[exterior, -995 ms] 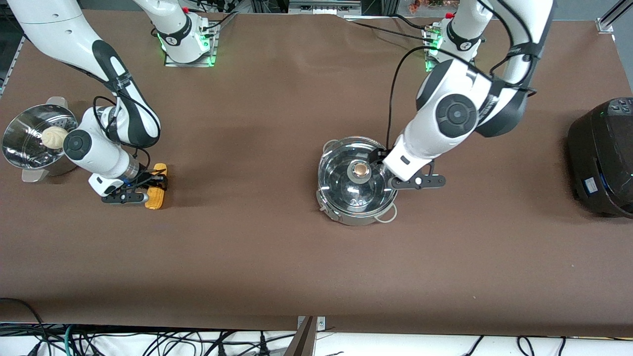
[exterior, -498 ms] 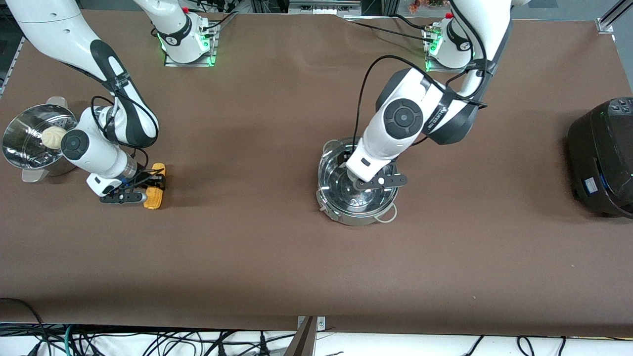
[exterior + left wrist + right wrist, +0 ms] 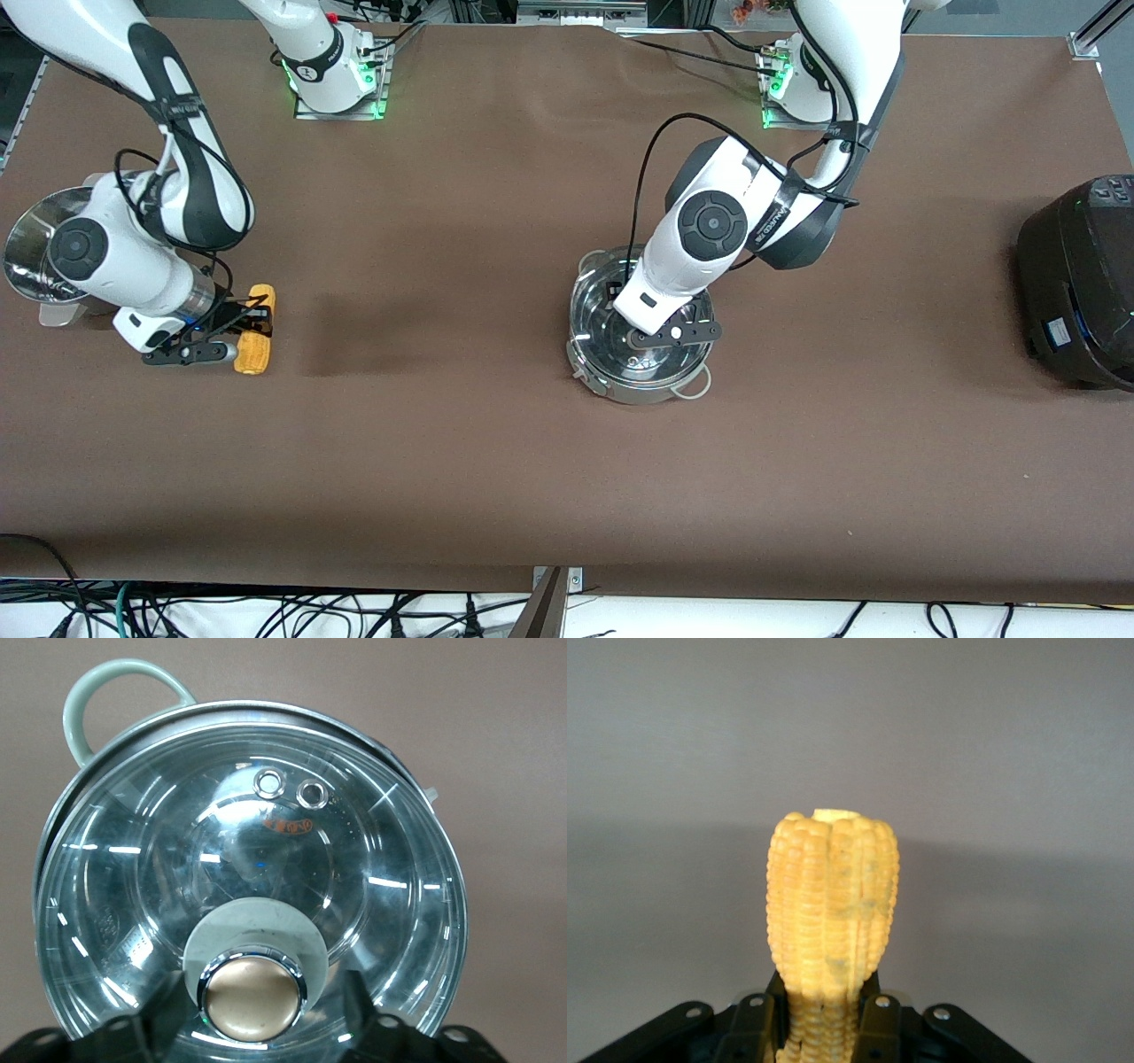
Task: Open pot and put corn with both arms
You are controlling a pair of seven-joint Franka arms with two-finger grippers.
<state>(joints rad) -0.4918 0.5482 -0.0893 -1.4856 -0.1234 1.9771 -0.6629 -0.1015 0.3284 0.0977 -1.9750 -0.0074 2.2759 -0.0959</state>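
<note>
The steel pot [image 3: 586, 356] stands mid-table with its glass lid [image 3: 266, 833] on. My left gripper [image 3: 651, 337] is over the lid. It is open, with its fingers [image 3: 169, 1008] on either side of the brass knob [image 3: 252, 997] and a gap on each side. My right gripper [image 3: 241, 326] is shut on the yellow corn [image 3: 252, 350] and holds it a little above the table, toward the right arm's end. In the right wrist view the corn [image 3: 833, 895] sticks out from between the fingers [image 3: 879, 1020].
A perforated steel steamer pot [image 3: 27, 244] stands at the right arm's end, partly hidden by that arm. A big black cooker [image 3: 1076, 283] stands at the left arm's end. Bare brown table lies between the corn and the pot.
My left gripper has moved across the lid and down, astride its knob. My right gripper has risen and shifted toward the right arm's end with the corn.
</note>
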